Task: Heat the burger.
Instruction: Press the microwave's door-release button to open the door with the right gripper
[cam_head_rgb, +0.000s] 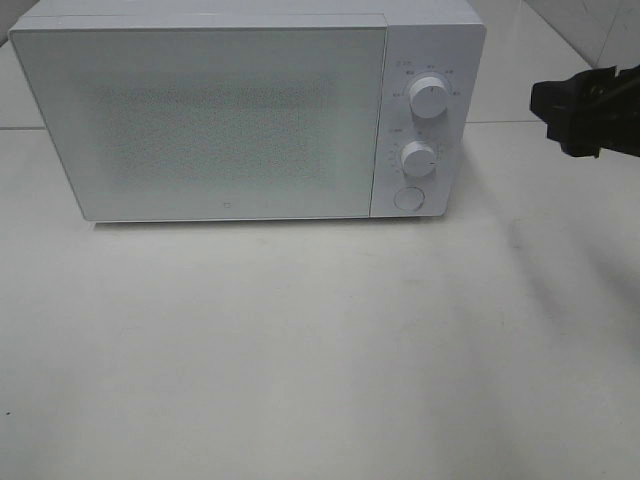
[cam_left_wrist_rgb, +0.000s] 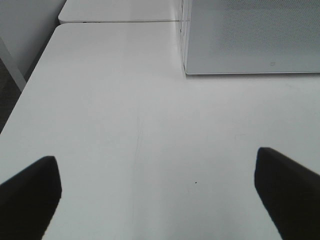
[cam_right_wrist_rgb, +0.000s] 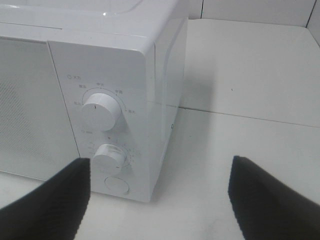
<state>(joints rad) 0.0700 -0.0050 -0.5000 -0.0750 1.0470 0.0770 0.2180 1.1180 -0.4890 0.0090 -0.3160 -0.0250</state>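
Jaws of the left gripper (cam_left_wrist_rgb: 157, 192) stand wide apart with nothing between them, its two dark fingers (cam_left_wrist_rgb: 30, 197) hanging over bare white table (cam_left_wrist_rgb: 125, 115), the microwave's near lower corner ahead of them. The right gripper (cam_right_wrist_rgb: 160, 202) is also spread wide and empty, and it faces the microwave's control-panel corner without touching it. In the high view it hangs to the right of the microwave (cam_head_rgb: 200, 120), level with the upper knob (cam_head_rgb: 429, 97) and well apart from it. Below that knob sit a lower knob (cam_head_rgb: 418, 159) and a round button (cam_head_rgb: 408, 198). The frosted door (cam_head_rgb: 210, 125) is shut. The burger cannot be seen in any view.
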